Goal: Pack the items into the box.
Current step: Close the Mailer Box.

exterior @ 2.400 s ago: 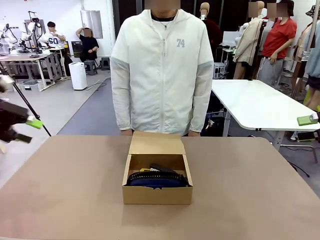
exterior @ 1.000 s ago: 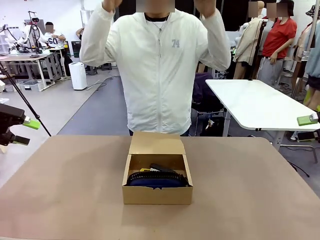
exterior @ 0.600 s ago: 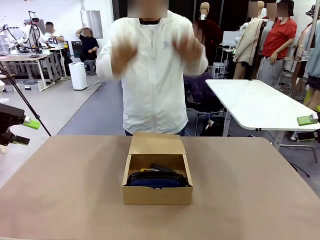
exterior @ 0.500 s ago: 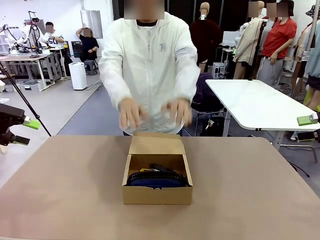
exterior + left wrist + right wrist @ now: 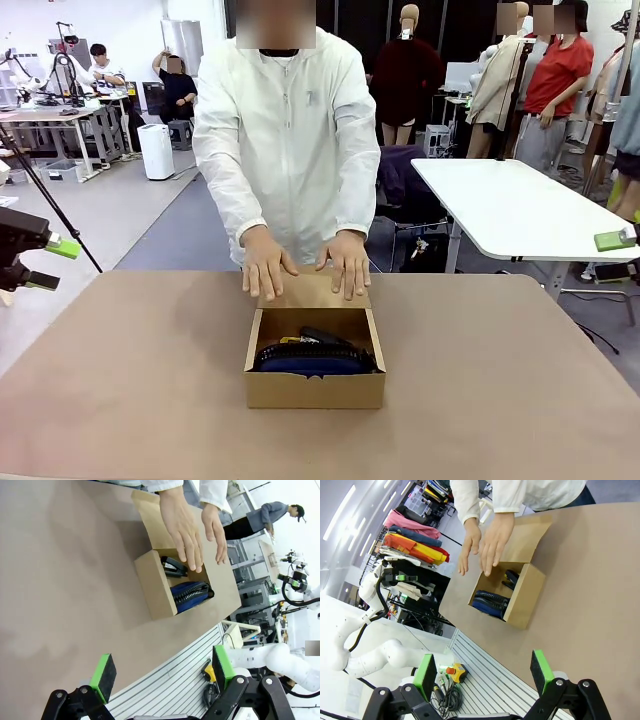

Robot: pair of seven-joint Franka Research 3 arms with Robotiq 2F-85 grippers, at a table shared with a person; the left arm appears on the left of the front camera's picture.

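Left tool (image 5: 162, 672) and right tool (image 5: 482, 671) are opened wide, empty; pouch (image 5: 312, 362) and stapler (image 5: 171, 565) — clearer from the wrist — are seen in the box (image 5: 314, 390).

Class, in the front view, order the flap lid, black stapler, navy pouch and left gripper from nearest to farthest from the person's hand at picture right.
1. Flap lid, under the hand.
2. Black stapler, back of the box.
3. Navy pouch, front of the box.
4. Left gripper, beyond the table's left edge.
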